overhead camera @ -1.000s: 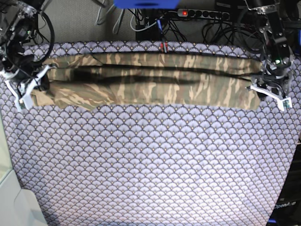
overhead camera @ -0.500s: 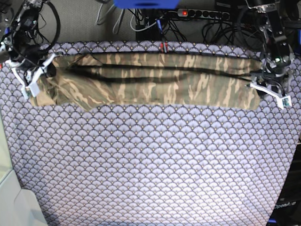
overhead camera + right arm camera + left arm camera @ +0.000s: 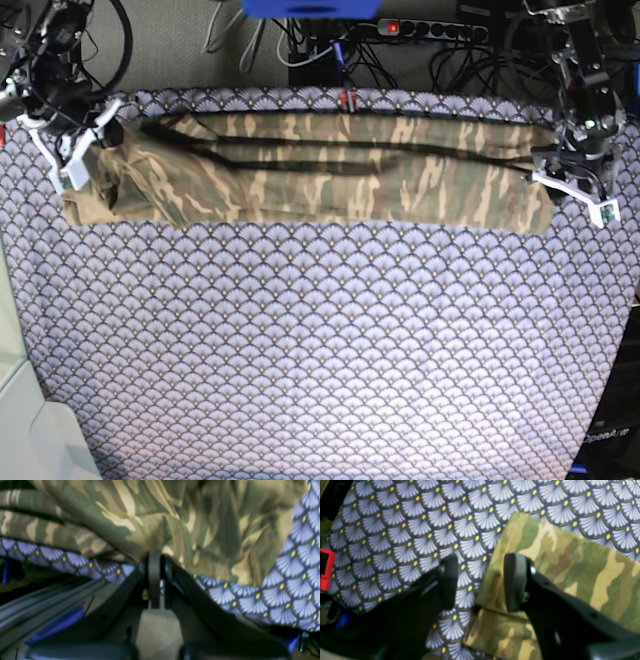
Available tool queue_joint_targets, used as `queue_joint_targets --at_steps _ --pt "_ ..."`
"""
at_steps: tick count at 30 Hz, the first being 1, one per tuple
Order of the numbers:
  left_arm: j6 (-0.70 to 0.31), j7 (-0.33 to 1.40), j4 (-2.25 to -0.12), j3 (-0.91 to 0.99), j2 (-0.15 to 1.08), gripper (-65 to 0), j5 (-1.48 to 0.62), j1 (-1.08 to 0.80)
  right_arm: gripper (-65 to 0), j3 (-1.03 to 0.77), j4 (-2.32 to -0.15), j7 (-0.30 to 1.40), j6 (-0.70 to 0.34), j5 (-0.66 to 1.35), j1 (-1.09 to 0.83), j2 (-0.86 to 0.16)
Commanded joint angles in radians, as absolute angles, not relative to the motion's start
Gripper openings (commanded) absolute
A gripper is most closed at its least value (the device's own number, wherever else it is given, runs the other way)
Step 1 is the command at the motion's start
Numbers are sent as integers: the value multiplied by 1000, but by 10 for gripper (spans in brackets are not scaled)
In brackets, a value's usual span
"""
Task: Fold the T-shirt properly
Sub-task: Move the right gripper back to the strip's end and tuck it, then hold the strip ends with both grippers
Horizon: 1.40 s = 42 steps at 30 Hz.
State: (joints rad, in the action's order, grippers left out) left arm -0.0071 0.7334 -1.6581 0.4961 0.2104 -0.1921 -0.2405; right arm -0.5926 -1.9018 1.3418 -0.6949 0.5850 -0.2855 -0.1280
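T-shirt (image 3: 320, 170) folded to a long band across far part of purple scale-patterned cloth (image 3: 320, 350). Near long edge fairly straight; left end rumpled, lifted. Right gripper (image 3: 155, 562) clamped on bunched fabric at left end, beside far-left cloth corner. Left gripper (image 3: 480, 582) spread, nothing held, straddling right-end edge of T-shirt. Wide bare cloth toward near side.

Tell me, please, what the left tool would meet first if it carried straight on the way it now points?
Probably the T-shirt edge: the open left tool straddles that edge, with patterned cloth under the other finger. Depth is hard to judge.
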Motion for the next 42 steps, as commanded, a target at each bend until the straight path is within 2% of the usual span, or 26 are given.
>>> queue_joint_targets --at_steps 1,7,9,12,17,21,30,35,39,42 --pt "-5 716 -1679 503 223 -356 -193 -236 -627 -596 -1896 1336 -698 598 -278 -130" --pt "-7 716 -1679 503 223 -354 -193 -236 -468 -598 -1768 1333 -698 599 -277 -130" --pt "-7 716 -1684 501 223 -322 -193 -240 -414 -598 -1759 1336 -698 601 -277 -130" --pt "-7 716 -1689 495 223 -261 -194 -262 -378 -598 -1762 1336 -698 601 -280 -130" --pt "-7 716 -1693 501 223 -255 -194 -265 -377 -607 -1762 1336 -698 601 -280 -133" --pt "-7 716 -1695 503 223 -255 -194 -266 -375 -679 -1759 1337 -698 601 -280 -134" --pt "-7 716 -1732 504 223 -254 -194 -285 -374 -782 -1758 1339 -698 602 -271 -205" --pt "-7 717 -1745 545 214 -255 -194 -298 -378 -769 -1762 1392 -698 657 -223 -200" --pt "-7 774 -1745 584 213 -255 -196 -294 -381 -685 -1764 1396 -698 737 -185 -223" --pt "-7 782 -1745 613 200 -255 -231 -298 -436 -644 -1762 1396 -698 737 -171 -223"
